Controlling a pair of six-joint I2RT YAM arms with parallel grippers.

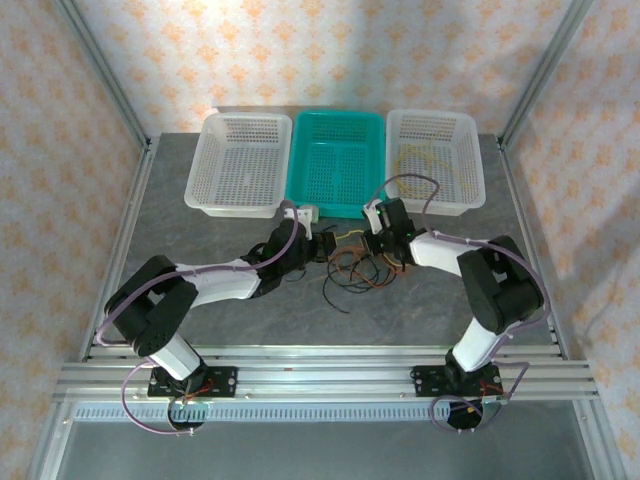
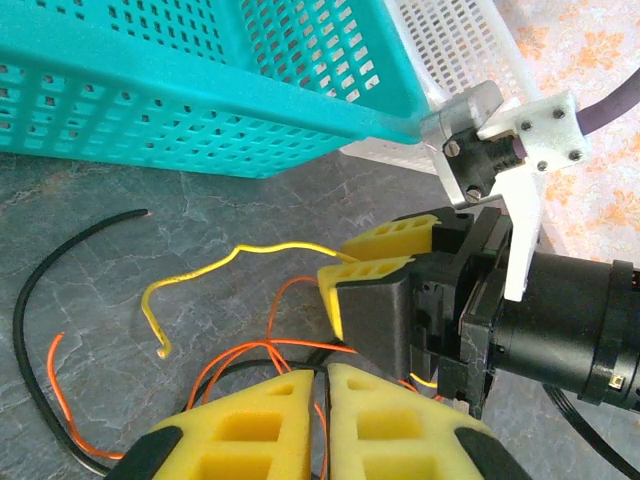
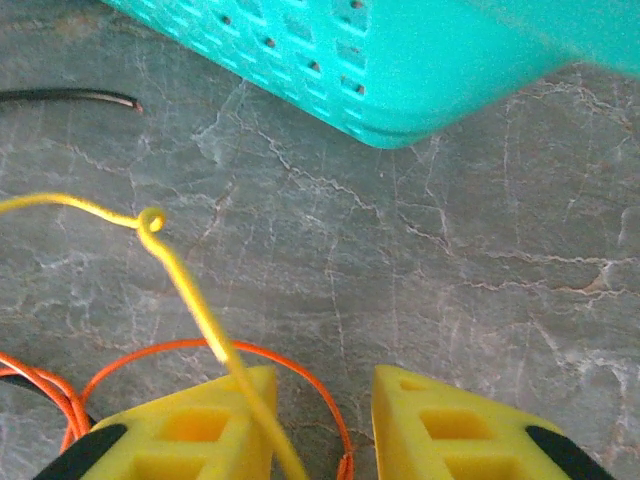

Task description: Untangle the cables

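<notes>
Just in front of the teal plastic mesh basket (image 2: 150, 100), we find 2 grippers nose to nose over the tangle on the grey marbled table (image 3: 450, 250). The left gripper (image 2: 322, 378) is pinched to a slit, and the thin orange wire cable (image 3: 160, 348) lies on the table beneath it. The thin yellow wire cable (image 3: 150, 220) stretches lengthwise ahead of the right gripper (image 3: 325, 378) toward the basket, crossing 1 finger. Those jaws stand partly apart, gripping nothing we can confirm. The thin black wire cable (image 3: 70, 95) lies beyond. We judge the right arm is nearer to draw yellow clear.
</notes>
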